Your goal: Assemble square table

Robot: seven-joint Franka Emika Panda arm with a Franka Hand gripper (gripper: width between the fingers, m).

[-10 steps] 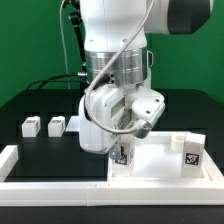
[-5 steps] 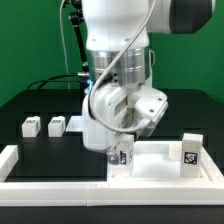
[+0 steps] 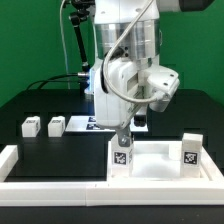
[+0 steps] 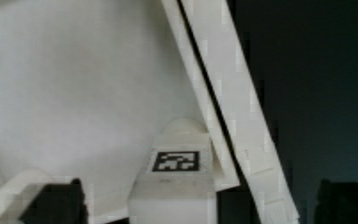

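Observation:
The white square tabletop (image 3: 158, 163) lies flat at the front, on the exterior view's right. One tagged leg (image 3: 120, 158) stands upright at its near left corner, and a second leg (image 3: 191, 150) stands at its right corner. Two loose legs (image 3: 30, 127) (image 3: 56, 125) sit on the black table at the exterior view's left. My gripper (image 3: 123, 133) hangs just above the left corner leg, open and holding nothing. In the wrist view the gripper (image 4: 202, 205) has its dark fingertips (image 4: 60, 200) spread wide on either side of that leg (image 4: 179, 170), apart from it, over the slab (image 4: 60, 90).
A long white border rail (image 3: 50, 176) runs along the front and left of the table. The marker board (image 3: 90, 122) lies behind the arm, mostly hidden. A green wall and black cables stand at the back.
The arm has risen and turned toward the exterior view's right. The gripper has come up off the left corner leg, which stays upright on the tabletop.

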